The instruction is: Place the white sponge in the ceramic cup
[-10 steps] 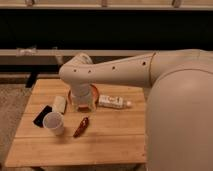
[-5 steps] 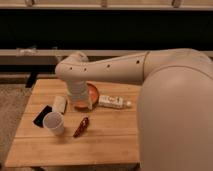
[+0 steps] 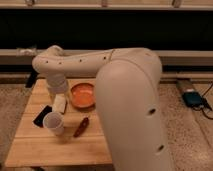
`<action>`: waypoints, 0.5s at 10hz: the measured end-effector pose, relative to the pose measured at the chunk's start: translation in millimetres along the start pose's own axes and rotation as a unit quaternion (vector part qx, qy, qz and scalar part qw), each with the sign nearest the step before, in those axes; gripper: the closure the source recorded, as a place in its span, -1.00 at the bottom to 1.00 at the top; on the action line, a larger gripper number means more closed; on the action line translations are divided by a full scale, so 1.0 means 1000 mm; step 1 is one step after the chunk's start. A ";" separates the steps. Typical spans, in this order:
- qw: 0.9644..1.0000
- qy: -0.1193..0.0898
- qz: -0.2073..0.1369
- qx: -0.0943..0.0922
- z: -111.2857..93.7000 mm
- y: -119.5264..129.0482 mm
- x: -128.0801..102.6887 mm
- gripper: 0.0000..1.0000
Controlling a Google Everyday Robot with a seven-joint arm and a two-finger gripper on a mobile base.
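Note:
The white sponge (image 3: pixel 59 104) lies on the wooden table (image 3: pixel 45 145), just left of the orange bowl. The ceramic cup (image 3: pixel 53 123) stands upright a little in front of the sponge, close to it. My arm reaches in from the right and bends down over the table's left part. Its gripper (image 3: pixel 58 95) points down right over the sponge's far end, open, and the sponge still rests on the table. The arm's wrist hides most of the gripper.
An orange bowl (image 3: pixel 82 95) sits right of the sponge. A black flat rectangle (image 3: pixel 42 115) lies left of the cup, and a reddish-brown object (image 3: pixel 81 127) lies right of it. My large white arm covers the table's right side.
The arm has swung left, bringing the gripper from over the orange bowl to above the sponge. The sponge and cup have stayed where they were.

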 end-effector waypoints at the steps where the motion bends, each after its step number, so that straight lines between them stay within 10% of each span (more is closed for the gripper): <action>1: 1.000 -0.004 -0.007 -0.002 0.007 0.018 -0.012 -0.30; 5: 0.999 -0.025 -0.039 -0.017 0.050 0.074 -0.036 -0.30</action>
